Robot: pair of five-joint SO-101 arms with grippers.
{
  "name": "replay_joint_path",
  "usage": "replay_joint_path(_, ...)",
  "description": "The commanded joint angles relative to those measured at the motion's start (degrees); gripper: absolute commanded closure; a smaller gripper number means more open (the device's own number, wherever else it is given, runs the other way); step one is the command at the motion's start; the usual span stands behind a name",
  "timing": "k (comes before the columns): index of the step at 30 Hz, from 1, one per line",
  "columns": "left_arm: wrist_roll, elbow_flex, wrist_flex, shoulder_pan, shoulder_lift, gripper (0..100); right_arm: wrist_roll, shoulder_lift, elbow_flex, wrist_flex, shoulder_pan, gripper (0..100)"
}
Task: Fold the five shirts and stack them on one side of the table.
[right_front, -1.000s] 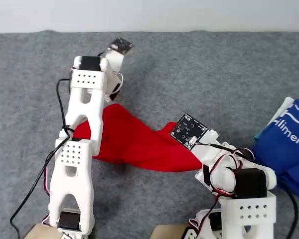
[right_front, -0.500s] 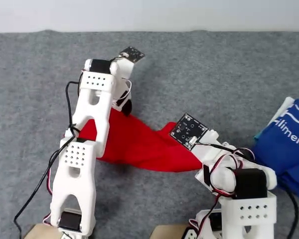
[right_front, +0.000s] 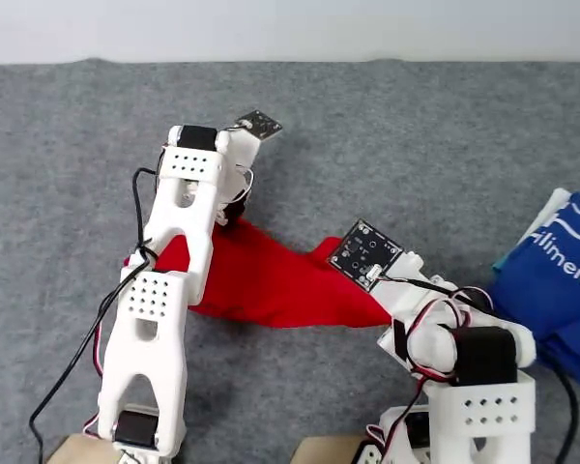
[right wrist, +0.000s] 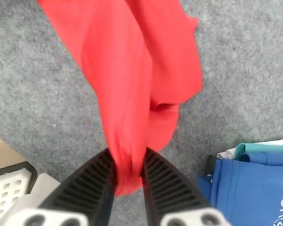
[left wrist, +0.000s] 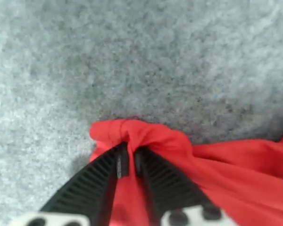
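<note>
A red shirt [right_front: 271, 280] hangs stretched between the two arms over the grey table. My left gripper [left wrist: 127, 157] is shut on one bunched edge of the red shirt [left wrist: 188, 160], low over the felt; in the high view this gripper [right_front: 234, 211] is at the cloth's far left end. My right gripper [right wrist: 129, 174] is shut on the other end of the red shirt [right wrist: 132, 84], which droops from its jaws. In the high view the right arm's wrist [right_front: 369, 256] covers that grip. A folded blue shirt [right_front: 561, 290] lies at the table's right edge.
The blue shirt [right wrist: 247, 188] lies on teal and white cloth [right wrist: 245, 149] close by the right gripper. The grey felt table [right_front: 416, 145] is bare across its far half and left side. A pale wall runs along the far edge.
The left arm has come down and slightly toward the near side, closing on its end of the red shirt. The right arm has kept still.
</note>
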Motion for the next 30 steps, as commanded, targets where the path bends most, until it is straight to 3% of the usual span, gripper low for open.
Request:
replay_joint_path(1, -0.5, -1.5, 1.3, -1.2, -4.0, 100, 0.5, -1.1, -0.4, -0.8, 0.7, 98.9)
replay_joint_path(10, -0.1, -1.7, 1.2, -1.1, -25.8, 100, 0.5, -1.1, -7.4, -2.8, 0.7, 98.9)
replay_joint_path(14, 4.9, -1.5, 1.2, -1.3, -36.4, 100, 0.5, -1.0, -11.2, -6.5, 0.8, 98.9)
replay_joint_path(23, 6.1, -1.5, 1.2, -1.2, -52.5, 100, 0.5, -0.6, -20.0, -20.8, 1.3, 98.9)
replay_joint_path(30, 6.1, -1.5, 1.2, -1.0, -63.4, 100, 3.3, -0.6, -23.8, -34.6, 7.9, 98.9)
